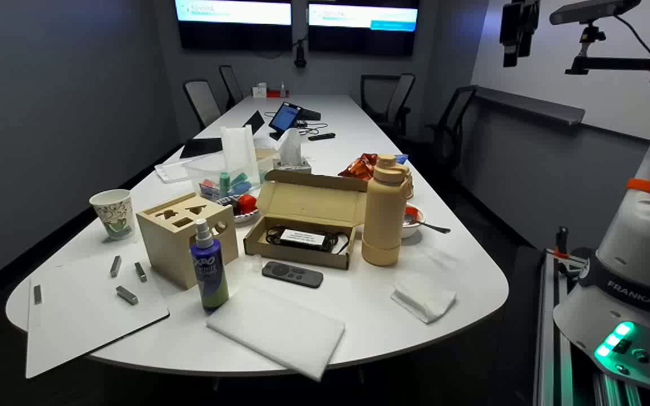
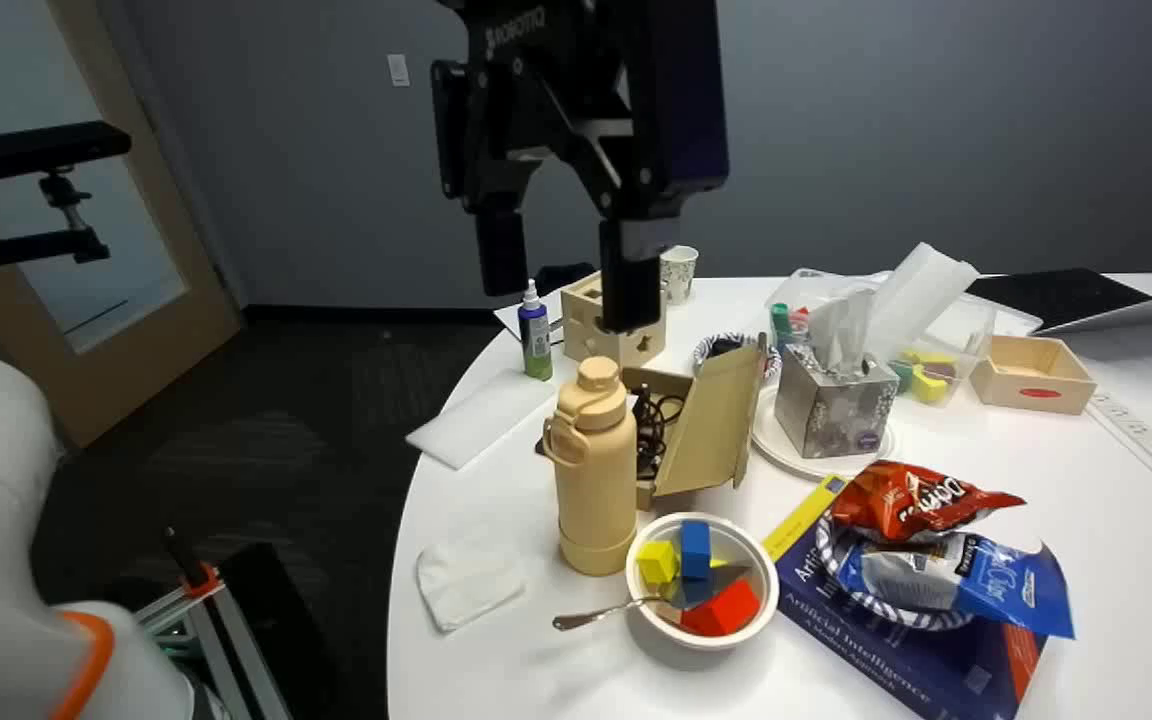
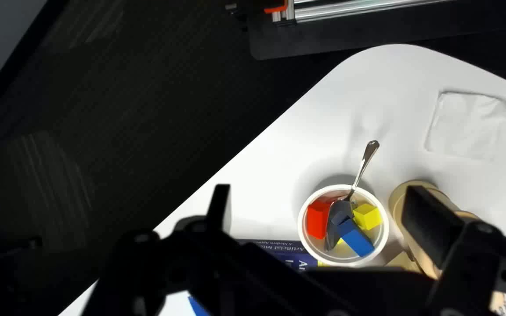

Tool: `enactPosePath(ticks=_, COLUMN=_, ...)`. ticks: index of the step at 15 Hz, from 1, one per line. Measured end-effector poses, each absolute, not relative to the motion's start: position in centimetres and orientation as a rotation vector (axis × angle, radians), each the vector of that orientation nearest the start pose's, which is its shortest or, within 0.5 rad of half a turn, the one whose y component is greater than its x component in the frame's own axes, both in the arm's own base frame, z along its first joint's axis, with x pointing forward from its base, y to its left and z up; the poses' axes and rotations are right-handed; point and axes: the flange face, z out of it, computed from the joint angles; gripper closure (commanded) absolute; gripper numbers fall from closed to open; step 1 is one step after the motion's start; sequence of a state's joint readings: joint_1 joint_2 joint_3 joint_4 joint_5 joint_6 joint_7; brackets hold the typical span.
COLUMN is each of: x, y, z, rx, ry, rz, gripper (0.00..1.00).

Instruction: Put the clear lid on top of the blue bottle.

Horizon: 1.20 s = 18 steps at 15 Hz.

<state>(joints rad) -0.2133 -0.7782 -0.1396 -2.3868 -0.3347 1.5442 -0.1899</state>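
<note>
The blue bottle (image 1: pixel 210 273) is a small dark-blue spray bottle with a green lower part and a bare white nozzle. It stands upright in front of the wooden box, and also shows in an exterior view (image 2: pixel 535 335). A small clear lid (image 1: pixel 256 263) stands on the table between the bottle and the black remote. It is not visible in the wrist view. My gripper (image 2: pixel 566 275) is open and empty, high above the table. In the wrist view the gripper (image 3: pixel 325 215) has its fingers wide apart, above the white bowl and the tan canister.
A tall tan canister (image 1: pixel 384 214) stands beside an open cardboard box (image 1: pixel 308 220). The wooden box (image 1: pixel 187 237) is behind the bottle. A remote (image 1: pixel 292 274), a white foam sheet (image 1: pixel 280 332) and a bowl of blocks with a spoon (image 2: pixel 701 580) lie around.
</note>
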Motion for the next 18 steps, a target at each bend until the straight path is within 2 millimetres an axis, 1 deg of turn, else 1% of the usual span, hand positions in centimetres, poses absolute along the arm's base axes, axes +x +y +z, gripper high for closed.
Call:
enactPosePath(ticks=6, x=27.4, y=-15.0, z=57.1, rx=-3.34, ry=0.202, rz=0.205, gripper=0.0)
enactPosePath(ticks=8, x=28.6, y=-14.2, z=56.6, rx=-3.337, ry=0.214, rz=0.197, gripper=0.0)
enactPosePath(ticks=9, x=29.8, y=-13.2, z=56.1, rx=-3.33, ry=0.226, rz=0.181, gripper=0.0)
enactPosePath(ticks=11, x=32.7, y=-10.0, z=55.3, rx=-3.32, ry=0.238, rz=0.134, gripper=0.0)
enactPosePath(ticks=15, x=39.2, y=-1.6, z=53.9, rx=-3.333, ry=0.246, rz=0.028, gripper=0.0)
enactPosePath(ticks=16, x=40.9, y=0.3, z=53.3, rx=-3.34, ry=0.246, rz=0.003, gripper=0.0)
enactPosePath(ticks=18, x=44.2, y=3.3, z=51.5, rx=-3.345, ry=0.235, rz=-0.024, gripper=0.0)
